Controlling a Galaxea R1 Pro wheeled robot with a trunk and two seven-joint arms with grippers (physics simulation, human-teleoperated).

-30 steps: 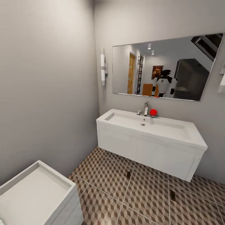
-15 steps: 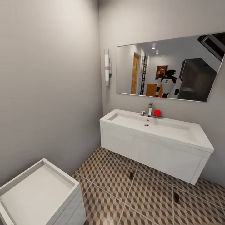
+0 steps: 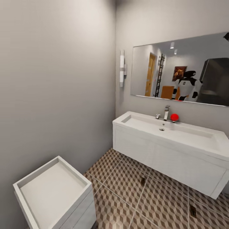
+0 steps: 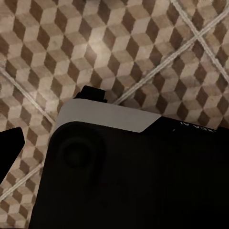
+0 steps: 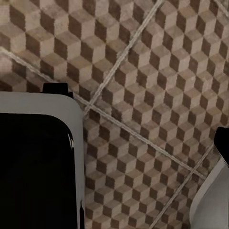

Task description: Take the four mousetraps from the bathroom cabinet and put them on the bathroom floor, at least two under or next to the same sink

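Note:
Two mousetraps lie on the bathroom floor [image 3: 121,190]. One small dark mousetrap [image 3: 142,181] sits just in front of the white vanity, below the sink [image 3: 178,133]. The other mousetrap [image 3: 192,211] lies further right, near the vanity's right end. The cabinet is in view. The left wrist view has a dark fingertip [image 4: 10,145] over the cube-patterned tiles [image 4: 143,43], beside the robot's black and white body [image 4: 133,167]. In the right wrist view a dark tip [image 5: 222,139] hangs over the same tiles [image 5: 143,71]. Neither gripper holds anything that I can see.
A white box-shaped fixture [image 3: 54,190] stands at the near left against the grey wall. A wide mirror [image 3: 181,73] above the sink reflects the robot and an orange door. A red ball [image 3: 174,117] sits by the chrome tap [image 3: 166,113].
The head camera has swung left, so the sink, mirror and white fixture have slid right in the picture. The two mousetraps keep their places on the floor.

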